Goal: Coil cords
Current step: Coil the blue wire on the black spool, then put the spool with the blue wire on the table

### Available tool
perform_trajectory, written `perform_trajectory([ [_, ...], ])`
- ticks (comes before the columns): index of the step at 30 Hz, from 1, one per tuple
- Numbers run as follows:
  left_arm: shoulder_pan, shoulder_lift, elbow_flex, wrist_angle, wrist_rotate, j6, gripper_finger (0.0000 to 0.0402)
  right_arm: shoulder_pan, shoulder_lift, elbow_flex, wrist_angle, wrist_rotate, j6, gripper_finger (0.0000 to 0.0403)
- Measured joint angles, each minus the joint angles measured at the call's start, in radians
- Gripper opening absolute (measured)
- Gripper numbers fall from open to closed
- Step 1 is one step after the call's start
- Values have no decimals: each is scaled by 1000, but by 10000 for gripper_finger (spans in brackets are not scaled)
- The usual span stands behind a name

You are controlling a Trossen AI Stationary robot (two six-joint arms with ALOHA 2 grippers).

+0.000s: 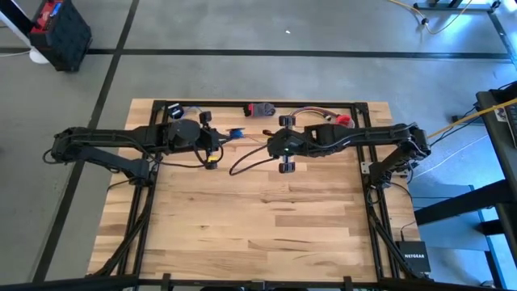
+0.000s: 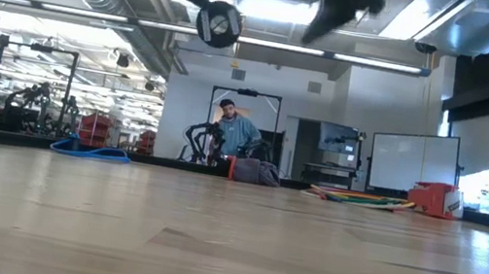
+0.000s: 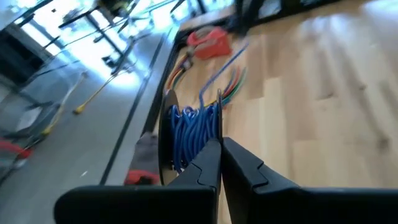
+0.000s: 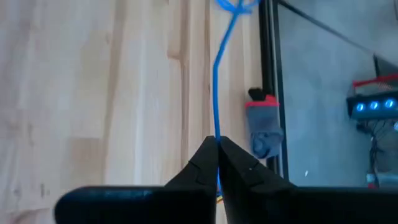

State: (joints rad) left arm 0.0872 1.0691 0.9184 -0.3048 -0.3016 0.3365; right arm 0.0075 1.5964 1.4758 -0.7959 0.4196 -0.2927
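A blue cord (image 4: 216,87) is seen pinched between the closed fingers of the right gripper (image 4: 216,148), running taut away from the fingertips over the wooden table (image 4: 93,93) toward a blue tangle at the far edge. In the left wrist view, the left gripper (image 3: 221,152) is shown closed, its fingertips set against a spool (image 3: 189,134) wound with blue cord, but whether the spool is actually held cannot be told. From above, both arms are raised over the back half of the table, the left gripper (image 1: 212,153) near the middle-left and the right gripper (image 1: 284,149) just right of centre, with a dark cable (image 1: 246,163) sagging between them. Near the table's back edge a red object (image 3: 208,43) and a bundle of coloured wires (image 3: 233,81) are seen. In the low view, a person (image 2: 237,136) is seen in the room behind the table.
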Motion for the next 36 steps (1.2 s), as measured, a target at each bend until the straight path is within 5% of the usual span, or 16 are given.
perform_trajectory([
  [6,0,0,-34,155,116,-2,1,-29,-2,-186,235,-20,11,4],
  [21,0,28,-126,482,216,-74,1,-28,5,-615,1382,-101,-1,10],
  [36,-2,119,-127,670,264,-134,1,-28,104,-623,1505,-123,34,12],
])
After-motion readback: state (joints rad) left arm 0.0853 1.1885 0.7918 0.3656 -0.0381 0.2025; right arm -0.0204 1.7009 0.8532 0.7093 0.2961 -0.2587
